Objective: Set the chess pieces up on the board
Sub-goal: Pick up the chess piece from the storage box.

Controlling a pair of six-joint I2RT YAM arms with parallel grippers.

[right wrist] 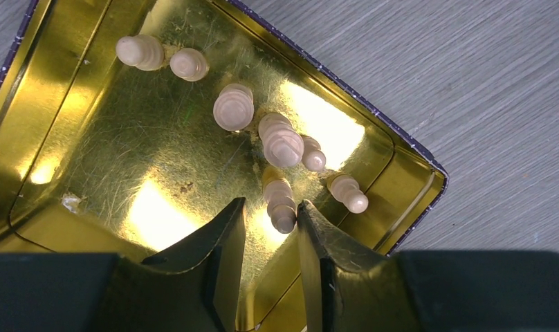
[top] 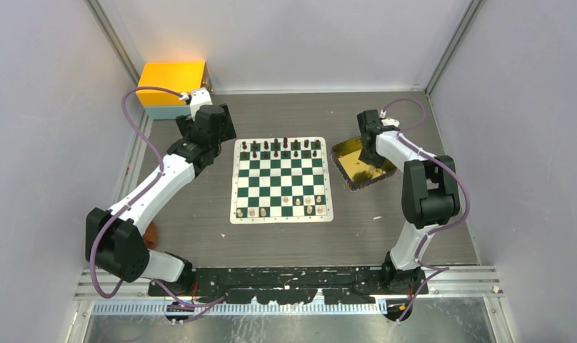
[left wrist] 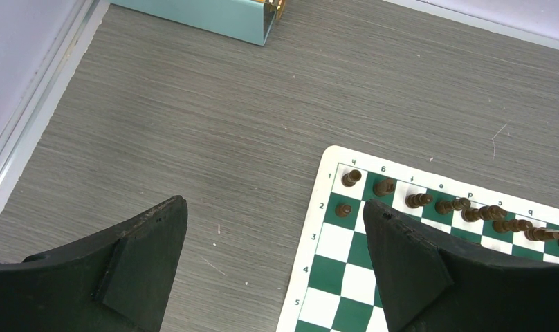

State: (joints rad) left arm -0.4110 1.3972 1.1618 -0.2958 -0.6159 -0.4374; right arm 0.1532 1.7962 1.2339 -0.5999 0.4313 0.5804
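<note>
The green and white board [top: 282, 180] lies mid-table. Dark pieces [top: 278, 146] stand along its far rows and pale pieces [top: 280, 209] on its near rows. My left gripper [top: 213, 130] is open and empty, hovering over bare table just left of the board's far-left corner [left wrist: 339, 242]; its fingers [left wrist: 145, 256] are wide apart, with dark pieces [left wrist: 418, 200] beside the right one. My right gripper [right wrist: 271, 205] is low inside the gold tray [right wrist: 124, 152]. It is open around a standing pale piece [right wrist: 278, 190] that touches the right finger. Several more pale pieces [right wrist: 233, 107] stand in the tray.
An orange box with a teal base [top: 173, 86] stands at the back left, its teal side in the left wrist view [left wrist: 207, 14]. The gold tray [top: 360, 168] sits right of the board. A small reddish object [top: 151, 234] lies by the left arm. Enclosure walls ring the table.
</note>
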